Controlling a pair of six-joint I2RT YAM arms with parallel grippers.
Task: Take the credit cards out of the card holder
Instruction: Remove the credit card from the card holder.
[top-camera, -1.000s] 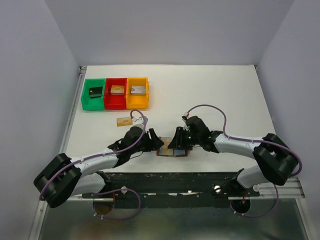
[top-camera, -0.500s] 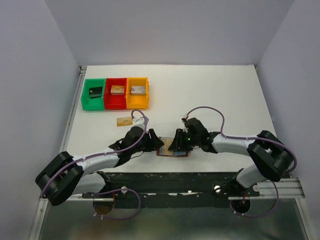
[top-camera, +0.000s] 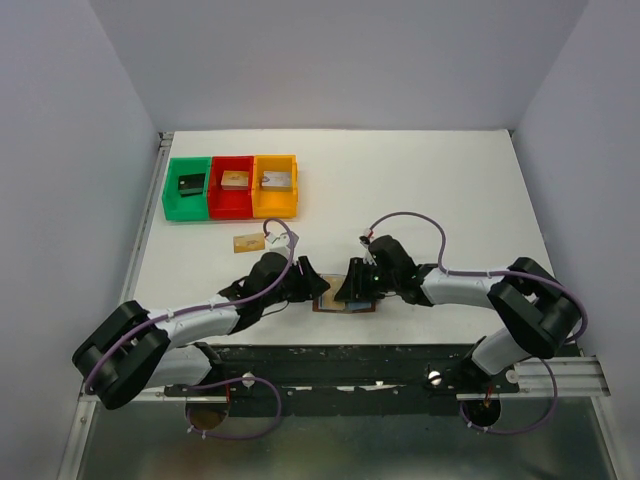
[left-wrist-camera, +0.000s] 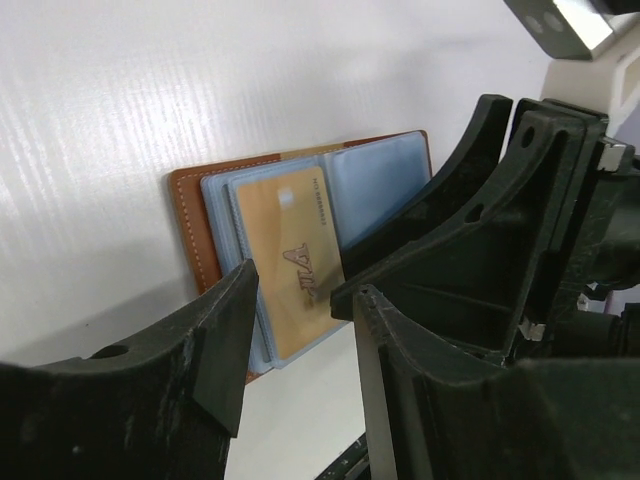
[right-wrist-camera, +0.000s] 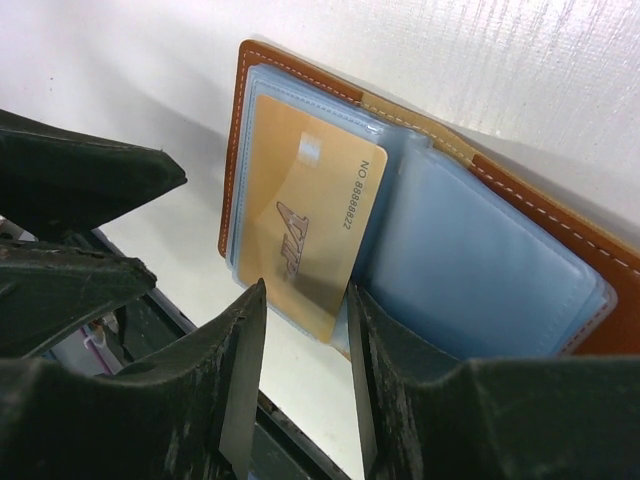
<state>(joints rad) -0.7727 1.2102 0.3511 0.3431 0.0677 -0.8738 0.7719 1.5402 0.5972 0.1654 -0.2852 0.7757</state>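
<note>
Your left gripper (left-wrist-camera: 298, 345) has its fingers apart and holds nothing. The right gripper (right-wrist-camera: 305, 330) is the same, parted and empty. The wallet (left-wrist-camera: 187, 225) lies open and flat on the table between the two, just ahead of both pairs of fingertips. The gold card (left-wrist-camera: 295, 262) sits in the pale blue sleeve on the half nearer your left fingers. Its long axis runs crosswise to your left fingers, and its long edge is the part closest to the gap between them. From the right wrist, a near corner of the card shows between the fingertips — lying flat, not pinched. Your left side looks better placed to pull it out — I judge the right would serve by pinning the other half.
</note>
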